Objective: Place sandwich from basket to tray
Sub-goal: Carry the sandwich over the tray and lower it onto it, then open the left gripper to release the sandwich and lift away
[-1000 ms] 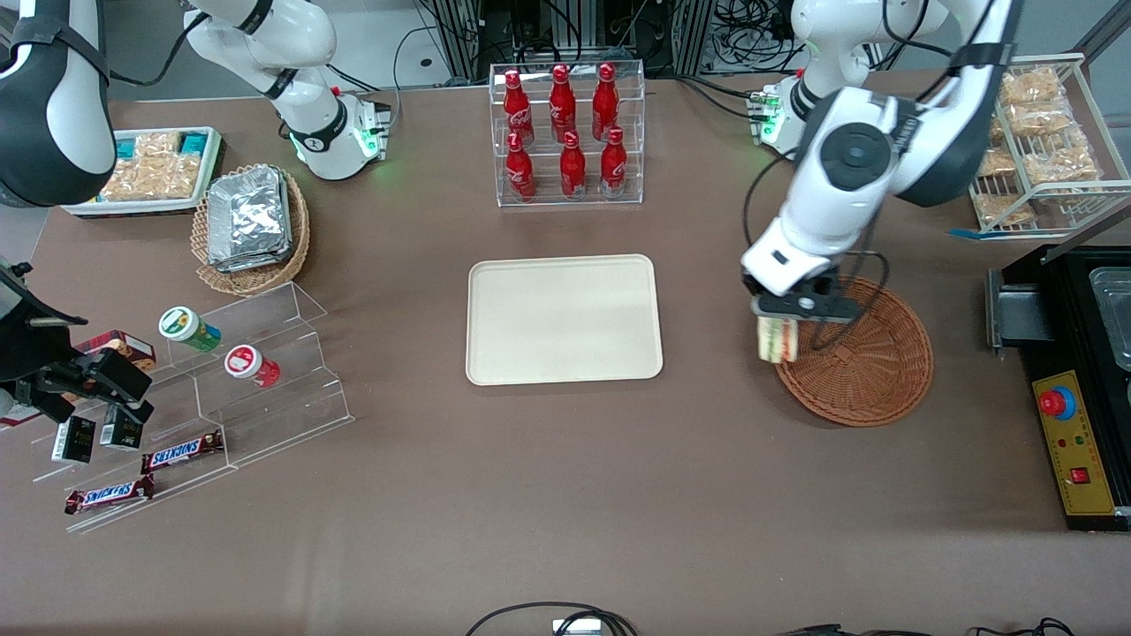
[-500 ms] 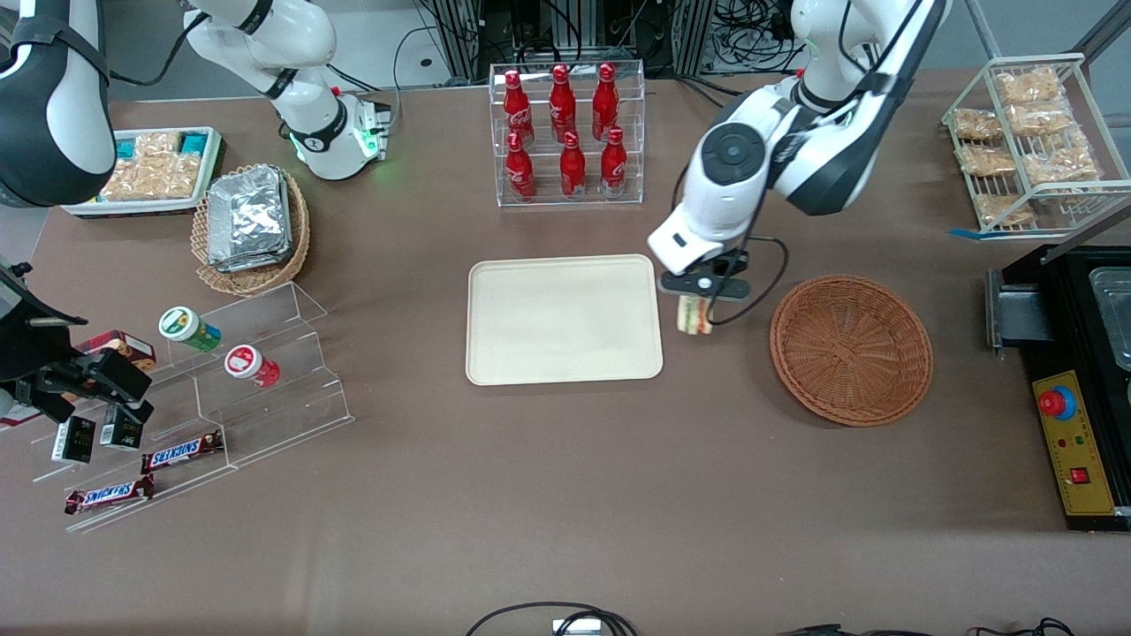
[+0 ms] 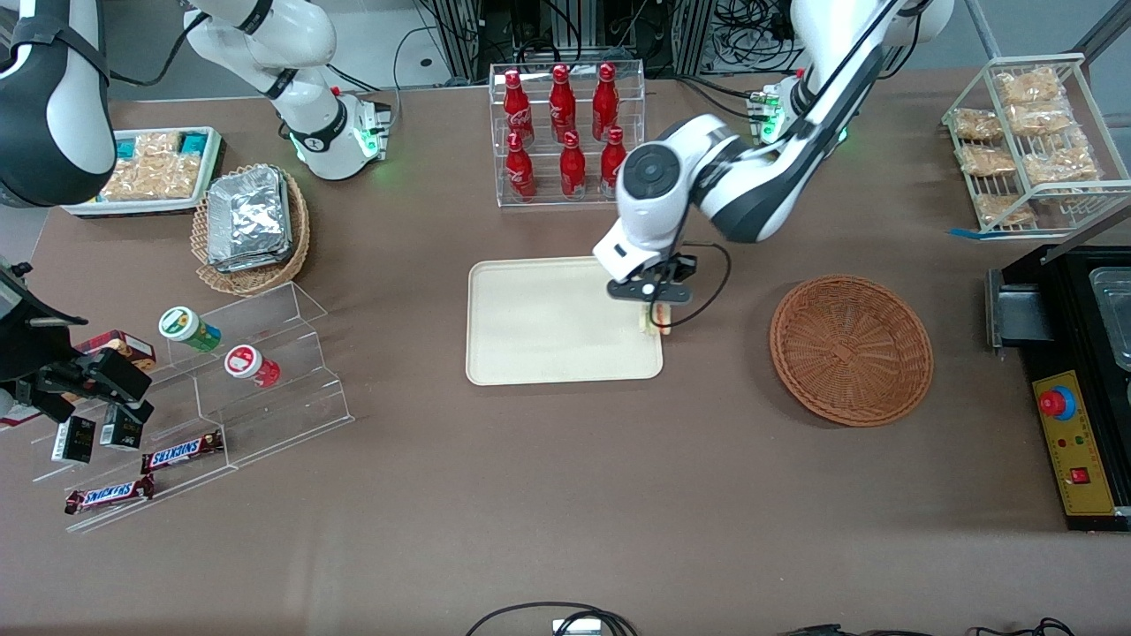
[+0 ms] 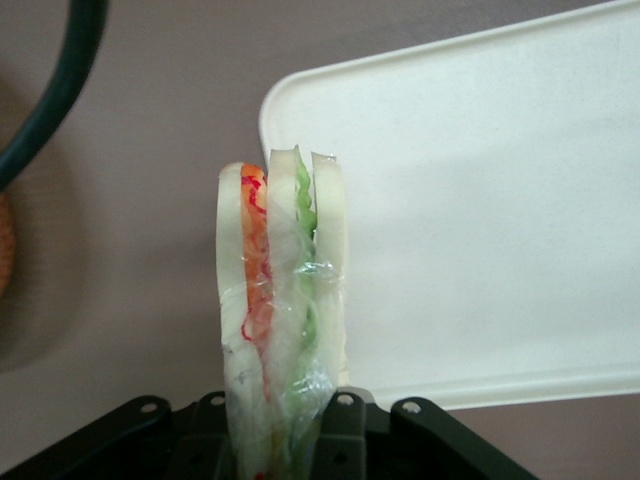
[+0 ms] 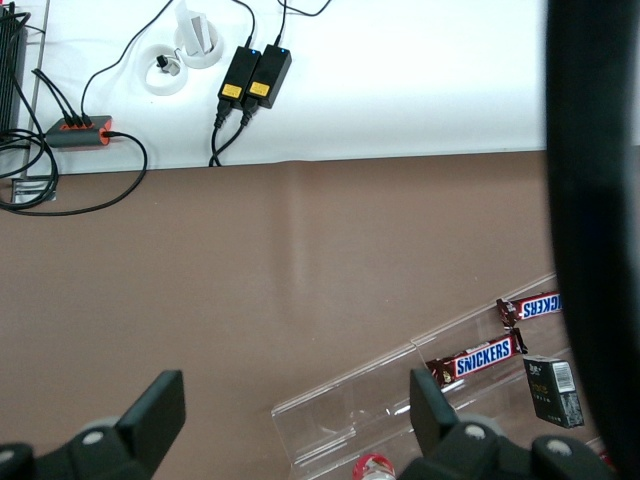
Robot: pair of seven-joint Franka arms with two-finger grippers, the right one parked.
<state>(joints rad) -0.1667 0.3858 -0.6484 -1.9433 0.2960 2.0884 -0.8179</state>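
The carry is nearly done and the set-down is what comes next: the left arm's gripper [image 3: 652,305] hangs over the edge of the cream tray [image 3: 548,318] that lies nearest the basket, with the sandwich [image 3: 652,321] clamped between its fingers. The reddish-brown basket [image 3: 851,350] sits well apart, toward the working arm's end of the table, and nothing lies in it. From the wrist camera the sandwich [image 4: 283,300] stands on edge, its three pale bread slices and the orange-red and green filling pointing away from the gripper [image 4: 290,430], the wrapped lower end pinched between the dark fingers; the jaws are closed narrow on it, gripping across the bread faces. The wedge's tip overlaps the side edge of the tray [image 4: 480,200], so it sits right at the rim rather than over the middle. I'd judge the next move calls for a little more travel inward over the tray's flat, then a descent until the sandwich rests on it before the fingers part; letting go here risks it tipping over the low rim onto the table.
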